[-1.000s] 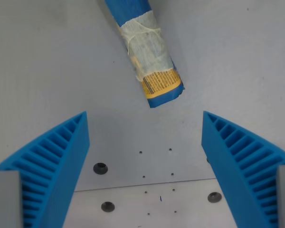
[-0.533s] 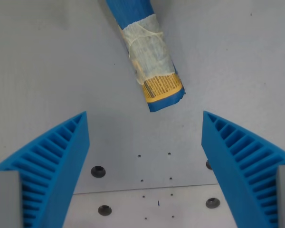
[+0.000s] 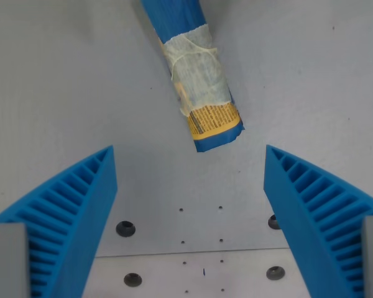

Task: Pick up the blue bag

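The blue bag (image 3: 193,71) is a rolled blue packet with a pale taped band and a yellow printed label near its lower end. It lies on the grey table, slanting from the top centre of the wrist view down to about the middle. My gripper (image 3: 189,186) is open above the table, its two ribbed blue fingers (image 3: 68,217) spread wide at the lower left and lower right. The bag's lower end sits just beyond the gap between the fingertips, touching neither. The bag's upper end runs out of the picture.
The grey table (image 3: 62,81) has a seam (image 3: 186,253) across the bottom, with several bolt holes (image 3: 125,228) and small dots around it.
The whole scene has slid slightly downward in the view, so the camera has crept toward the bag. The fingers stay equally wide apart.
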Robot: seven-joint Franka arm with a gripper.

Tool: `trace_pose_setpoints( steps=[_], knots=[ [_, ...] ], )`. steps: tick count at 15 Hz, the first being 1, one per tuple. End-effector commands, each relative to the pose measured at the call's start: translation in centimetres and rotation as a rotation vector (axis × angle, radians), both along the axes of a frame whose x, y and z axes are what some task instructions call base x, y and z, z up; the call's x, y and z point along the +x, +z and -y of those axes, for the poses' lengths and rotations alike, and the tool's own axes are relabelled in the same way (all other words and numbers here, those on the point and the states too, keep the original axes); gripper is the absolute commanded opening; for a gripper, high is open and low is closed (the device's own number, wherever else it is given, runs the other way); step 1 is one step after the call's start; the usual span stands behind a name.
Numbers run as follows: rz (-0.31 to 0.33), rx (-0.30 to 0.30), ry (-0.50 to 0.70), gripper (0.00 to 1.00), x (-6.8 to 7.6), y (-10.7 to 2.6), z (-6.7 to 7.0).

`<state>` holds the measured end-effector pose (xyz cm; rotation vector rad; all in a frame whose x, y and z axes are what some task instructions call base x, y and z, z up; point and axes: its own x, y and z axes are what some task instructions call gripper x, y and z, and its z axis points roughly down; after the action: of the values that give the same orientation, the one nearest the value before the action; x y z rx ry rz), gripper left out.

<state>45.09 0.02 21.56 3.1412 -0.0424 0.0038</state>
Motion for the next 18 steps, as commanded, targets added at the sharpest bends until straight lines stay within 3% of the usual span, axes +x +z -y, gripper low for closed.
trace_pose_setpoints(
  steps=[1, 18],
  knots=[
    [0.019, -0.002, 0.055, 1.0, 0.41, -0.13, -0.11],
    [0.022, -0.002, 0.086, 1.0, 0.68, -0.71, -0.19]
  ],
)
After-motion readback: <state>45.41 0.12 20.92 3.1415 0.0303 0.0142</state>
